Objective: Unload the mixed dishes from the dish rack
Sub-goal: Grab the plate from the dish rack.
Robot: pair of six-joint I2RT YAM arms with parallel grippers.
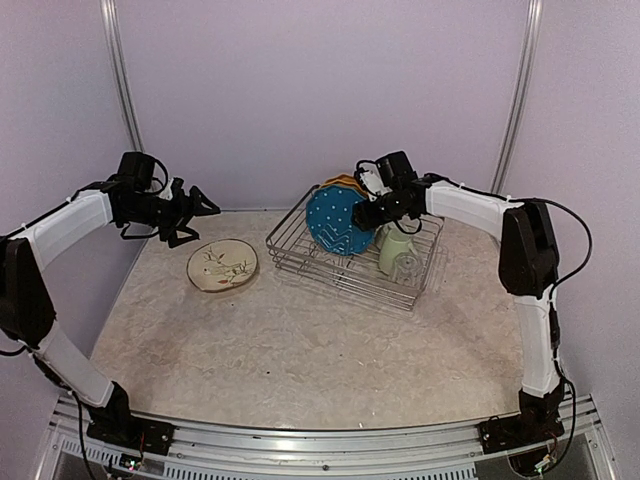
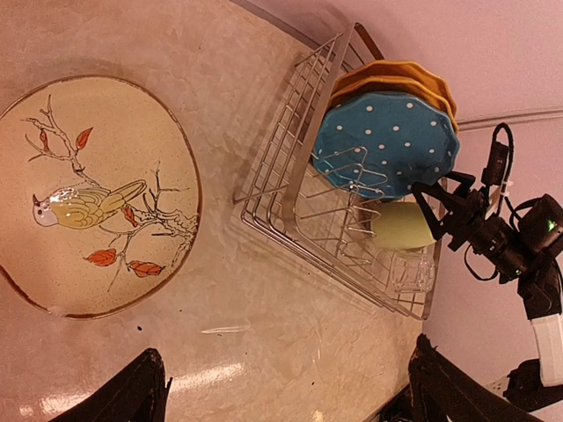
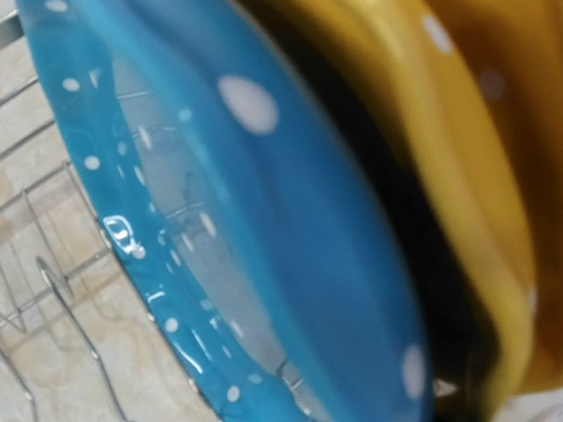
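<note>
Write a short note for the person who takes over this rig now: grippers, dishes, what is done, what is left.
Left gripper: open, empty, hovering near the cream plate.
Right gripper: at the rim of the blue dotted plate in the dish rack; whether it grips, I cannot tell.
Done: cream plate lies flat on the table, left of the rack.
Left: blue dotted plate, two orange plates, green mug, clear glass, all in the rack.
</note>
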